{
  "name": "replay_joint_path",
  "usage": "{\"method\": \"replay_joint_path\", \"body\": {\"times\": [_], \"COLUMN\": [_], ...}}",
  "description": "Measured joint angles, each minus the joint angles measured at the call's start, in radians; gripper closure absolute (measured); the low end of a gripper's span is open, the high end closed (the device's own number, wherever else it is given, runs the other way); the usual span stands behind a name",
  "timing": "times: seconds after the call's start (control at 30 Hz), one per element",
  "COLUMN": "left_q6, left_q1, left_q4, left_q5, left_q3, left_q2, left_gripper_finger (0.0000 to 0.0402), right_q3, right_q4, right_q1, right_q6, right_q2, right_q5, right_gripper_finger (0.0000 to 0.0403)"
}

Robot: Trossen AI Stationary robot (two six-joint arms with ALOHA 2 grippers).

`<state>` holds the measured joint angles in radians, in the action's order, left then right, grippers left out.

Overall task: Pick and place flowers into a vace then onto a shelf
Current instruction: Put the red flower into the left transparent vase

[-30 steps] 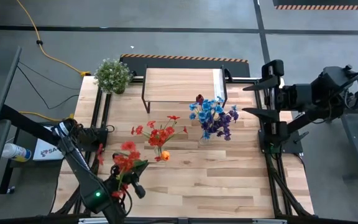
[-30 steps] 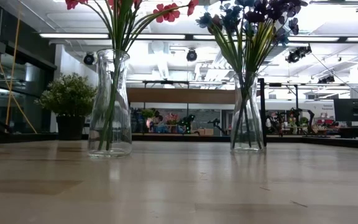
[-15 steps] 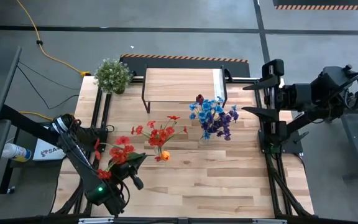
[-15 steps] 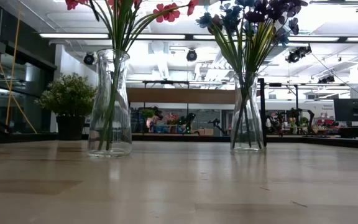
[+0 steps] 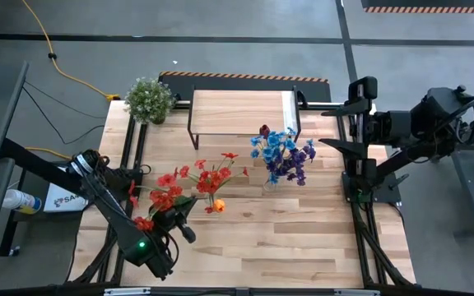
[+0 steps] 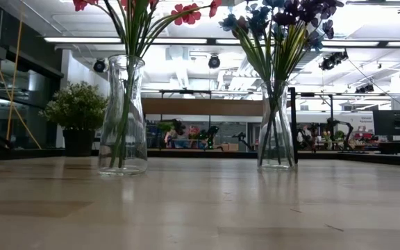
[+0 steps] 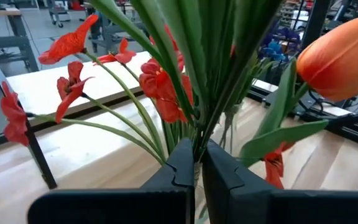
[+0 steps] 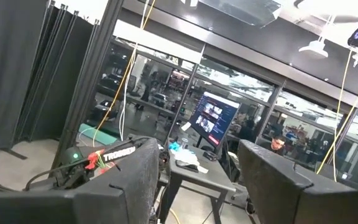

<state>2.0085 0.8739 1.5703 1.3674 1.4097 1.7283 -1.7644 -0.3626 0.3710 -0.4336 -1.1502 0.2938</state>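
Flowers are found in three groups on the wooden tabletop (image 5: 286,230). A bunch of red flowers (image 5: 161,197) is held by its green stems in the left gripper (image 5: 179,219), above the front left part of the table; in the left wrist view the two dark fingers (image 7: 179,168) are seen pressed narrowly together on the stems (image 7: 197,118), with red blooms spread to one side and an orange tulip (image 7: 344,56) close by on the other. Just beside that bunch, a clear glass vase (image 6: 123,114) is seen holding more red flowers (image 5: 214,174) and the orange tulip (image 5: 218,205). A second glass vase (image 6: 276,125) with blue and purple sprays (image 5: 285,154) and a small dark red bud (image 5: 264,130) is placed nearer the right side, just in front of the shelf (image 5: 241,111). The shelf is set at the back of the table, its white strip at the right end. A bushy potted plant (image 5: 149,99) is seen at the back left corner. The right gripper (image 5: 354,115) is kept off the table's right edge, well apart from the flowers, its fingers (image 8: 135,180) partly open with nothing between them.
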Motion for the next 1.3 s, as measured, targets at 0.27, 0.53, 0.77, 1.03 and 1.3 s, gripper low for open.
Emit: {"method": "replay_joint_path", "body": {"times": [0.27, 0.53, 0.77, 1.03, 1.3], "left_q6": [0.013, 0.012, -0.022, -0.052, -0.173], "left_q1": [0.003, 0.003, 0.002, -0.01, -0.056], "left_q4": [-0.02, -0.051, -0.094, -0.117, -0.18], "left_q5": [-0.036, -0.043, -0.051, -0.074, -0.123], "left_q3": [0.0, 0.0, 0.0, 0.0, 0.002], "left_q2": [0.0, 0.0, 0.003, 0.005, 0.01], "left_gripper_finger": [0.0359, 0.0359, 0.0359, 0.0359, 0.0359], "right_q3": [0.0, 0.0, 0.0, 0.0, 0.0], "right_q4": [0.0, 0.0, 0.0, -0.012, -0.023], "right_q1": [0.0, 0.0, 0.0, 0.0, 0.0], "right_q6": [-0.02, -0.021, -0.021, -0.02, -0.019], "right_q2": [0.0, 0.0, 0.0, 0.0, 0.0], "right_q5": [0.0, 0.0, 0.0, -0.001, -0.008], "right_gripper_finger": [0.0191, 0.0193, 0.0198, 0.0199, 0.0195]}}
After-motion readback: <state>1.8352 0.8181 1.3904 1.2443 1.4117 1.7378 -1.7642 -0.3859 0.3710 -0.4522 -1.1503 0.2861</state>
